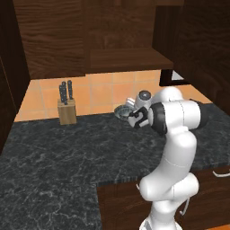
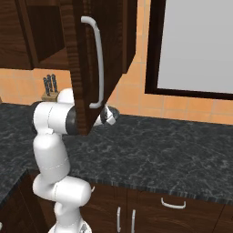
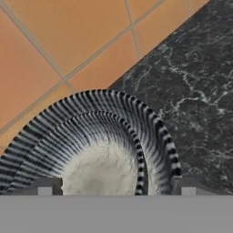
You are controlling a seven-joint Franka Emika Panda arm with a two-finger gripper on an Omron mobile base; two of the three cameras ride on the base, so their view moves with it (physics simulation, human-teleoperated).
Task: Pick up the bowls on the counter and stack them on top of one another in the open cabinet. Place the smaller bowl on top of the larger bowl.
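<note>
The robot's two-finger claw (image 3: 113, 186) hangs with its small dark tips spread wide apart, straddling the near side of two nested round shallow grey bowls (image 3: 98, 150) with dark ribbed rims and a pale speckled inside; nothing is pinched between the tips. In the hand view one tip sits over the smaller bowl's ribbed inner wall and the other just outside the larger bowl's rim. Whether they touch the bowls cannot be told.

In the left base view the white arm bends forward over the black-grey marbled stone counter (image 1: 54, 152), and the nested grey bowls rest on that counter close to the orange tiled wall (image 1: 103, 92), just past the hand.

The bowl looks rigid and metallic, probably light, with a smooth inside that could slip. The ribbed rim is likely the best hold, one tip inside the wall and one outside.

Farther left stands a pale wooden knife block (image 1: 67, 111) holding dark-handled knives. Above, the dark brown wood-grain open cabinet (image 1: 130, 58) shows its flat shelf, with no bowl seen on it. In the right base view its swung-open door (image 2: 86, 63) with a long pale handle hides most of the hand.
</note>
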